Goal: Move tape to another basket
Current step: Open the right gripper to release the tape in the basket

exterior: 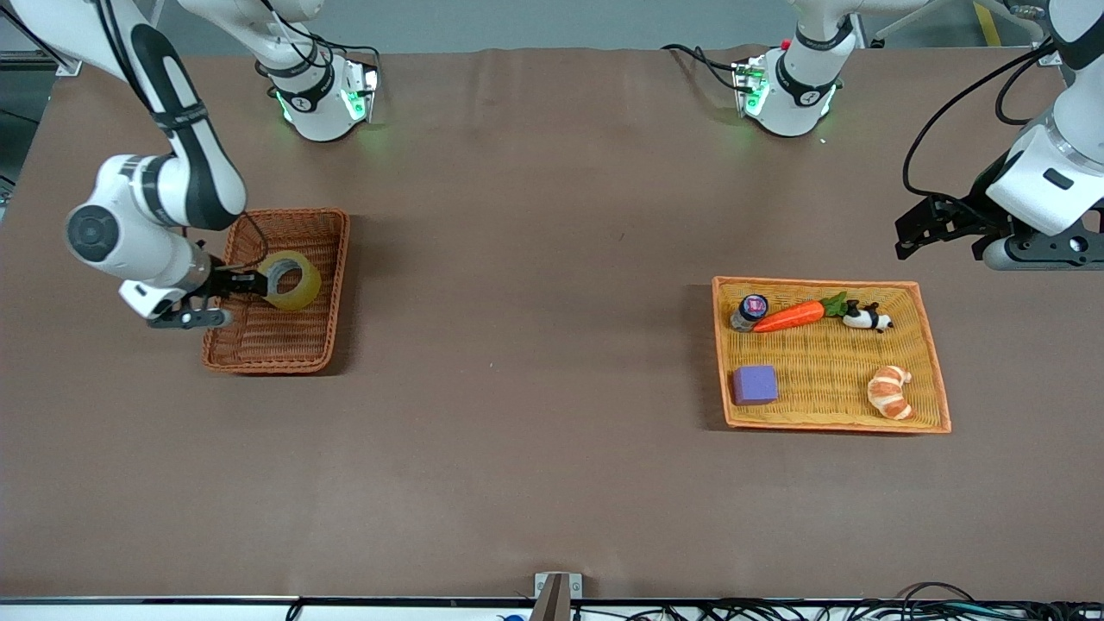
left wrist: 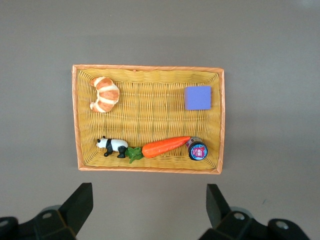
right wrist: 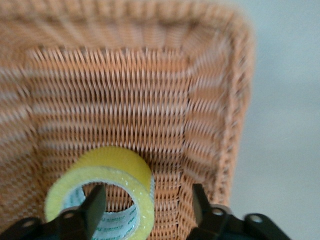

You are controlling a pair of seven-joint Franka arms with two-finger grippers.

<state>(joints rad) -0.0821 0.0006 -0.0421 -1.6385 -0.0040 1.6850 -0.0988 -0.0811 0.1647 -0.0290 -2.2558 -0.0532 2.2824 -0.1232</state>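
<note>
The tape is a yellowish ring lying flat in the reddish-brown wicker basket at the right arm's end of the table. My right gripper is open. In the right wrist view one finger sits inside the hole of the tape, and the other finger is outside, clear of the roll's wall. The weave of the basket fills that view. My left gripper waits open and empty in the air beside the yellow tray.
The yellow-orange flat tray at the left arm's end holds a carrot, a panda figure, a croissant, a purple block and a small jar. The tray also shows in the left wrist view.
</note>
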